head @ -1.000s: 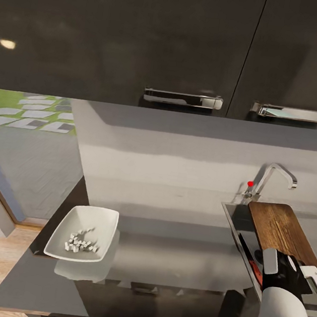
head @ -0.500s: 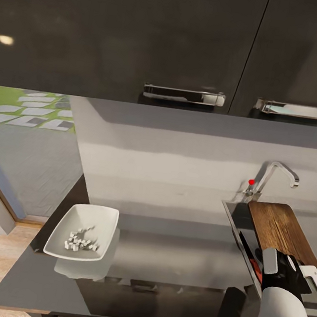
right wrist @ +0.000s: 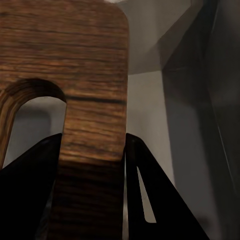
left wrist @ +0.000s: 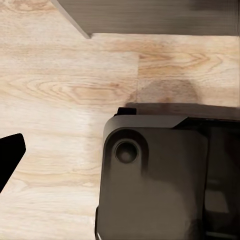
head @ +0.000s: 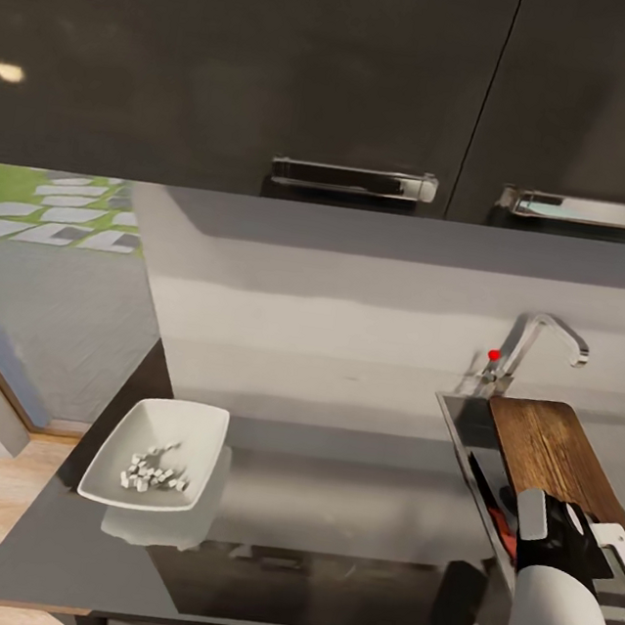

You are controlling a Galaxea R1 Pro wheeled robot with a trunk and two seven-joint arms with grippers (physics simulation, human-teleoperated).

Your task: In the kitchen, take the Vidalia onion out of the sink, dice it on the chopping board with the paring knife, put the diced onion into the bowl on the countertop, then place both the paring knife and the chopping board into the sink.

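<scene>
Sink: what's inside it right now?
Above the sink the chopping board is held, shut in the right gripper; the knife lies in the sink. The arm covers the rest.

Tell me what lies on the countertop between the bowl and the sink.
Nothing: in the head view the glossy dark countertop is bare between the white bowl of diced onion and the sink, showing only reflections.

A brown wooden chopping board [head: 550, 454] with a slot hole is seen tilted above the grey steel sink [head: 464, 423], its far end near the chrome tap. Its near end is held between the black fingers of the right gripper [right wrist: 92, 165]. A small red-handled paring knife [head: 491, 502] is seen in the sink. Tiny pale onion bits [head: 152, 470] are piled in the white square bowl [head: 113, 444] on the dark grey glossy countertop [head: 324, 521].
</scene>
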